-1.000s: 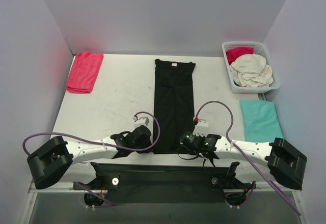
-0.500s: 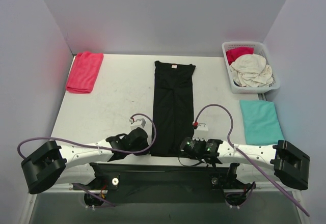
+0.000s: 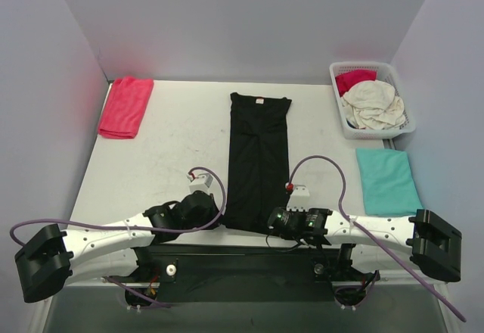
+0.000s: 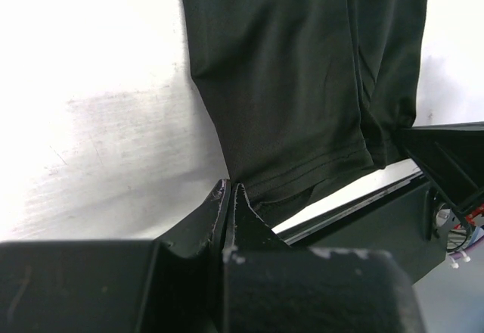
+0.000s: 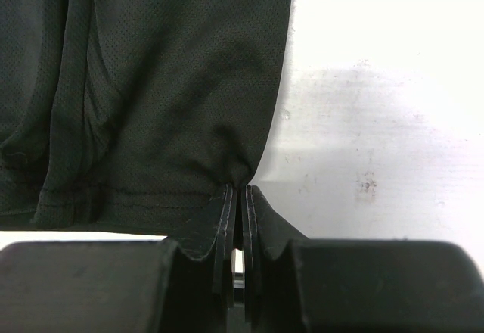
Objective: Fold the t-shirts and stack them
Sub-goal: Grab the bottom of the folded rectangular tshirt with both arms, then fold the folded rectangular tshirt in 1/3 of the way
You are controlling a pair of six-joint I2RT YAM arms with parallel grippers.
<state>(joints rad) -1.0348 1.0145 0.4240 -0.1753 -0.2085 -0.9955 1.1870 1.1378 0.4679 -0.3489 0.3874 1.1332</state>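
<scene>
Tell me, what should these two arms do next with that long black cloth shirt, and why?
Probably raise both arms together and carry the near edge over to the far end, folding it in half. The left gripper and right gripper are each shut on a near corner of the black cloth t-shirt, which lies flat as a narrow strip.

A scuffed white table [image 3: 170,147] sits boxed in by plain pale lavender walls [image 3: 242,23] under even light.
</scene>
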